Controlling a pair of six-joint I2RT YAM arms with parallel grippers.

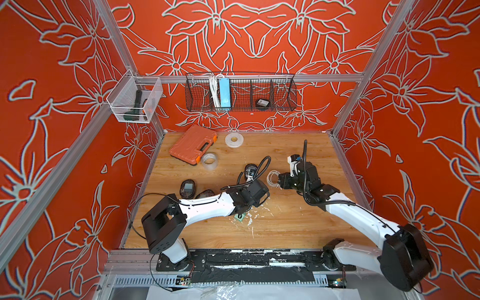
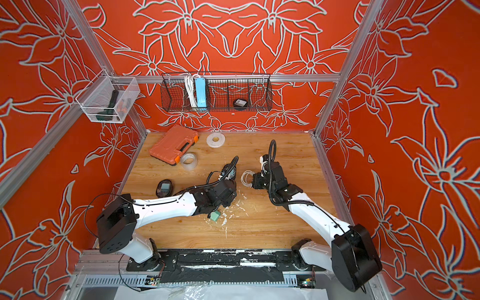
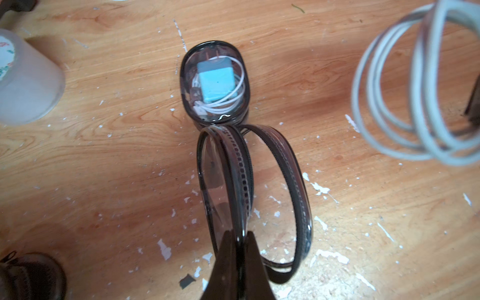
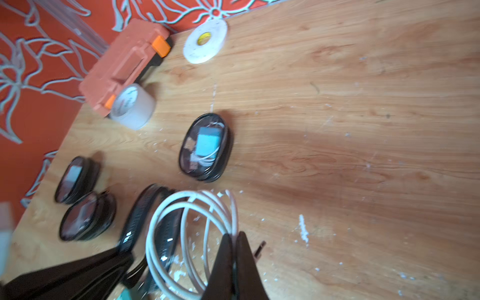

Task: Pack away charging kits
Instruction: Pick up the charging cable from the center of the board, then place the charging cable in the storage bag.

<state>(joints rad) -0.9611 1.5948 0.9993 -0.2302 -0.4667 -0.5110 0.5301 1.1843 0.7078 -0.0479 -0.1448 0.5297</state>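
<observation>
My left gripper [image 3: 239, 233] is shut on the rim of an open, empty black-rimmed pouch [image 3: 296, 181], holding it up on edge over the table. My right gripper [image 4: 235, 235] is shut on a coiled white cable [image 4: 233, 213] and holds it just right of that open pouch [image 4: 145, 207]. Beyond them a closed pouch [image 3: 215, 83] with a teal adapter and cable inside lies flat on the table. A loose teal adapter [image 1: 239, 217] lies on the table beside my left wrist. Two more pouches [image 1: 187, 188] [image 1: 205, 194] lie at the left.
An orange case [image 1: 193, 144] and two tape rolls [image 1: 234, 139] [image 1: 210, 161] sit at the back left. A wire basket [image 1: 283, 104] on the back wall holds a blue power strip [image 1: 224, 93]. A clear bin [image 1: 153, 91] hangs on the left wall. White flecks litter the wooden table [image 1: 298, 226].
</observation>
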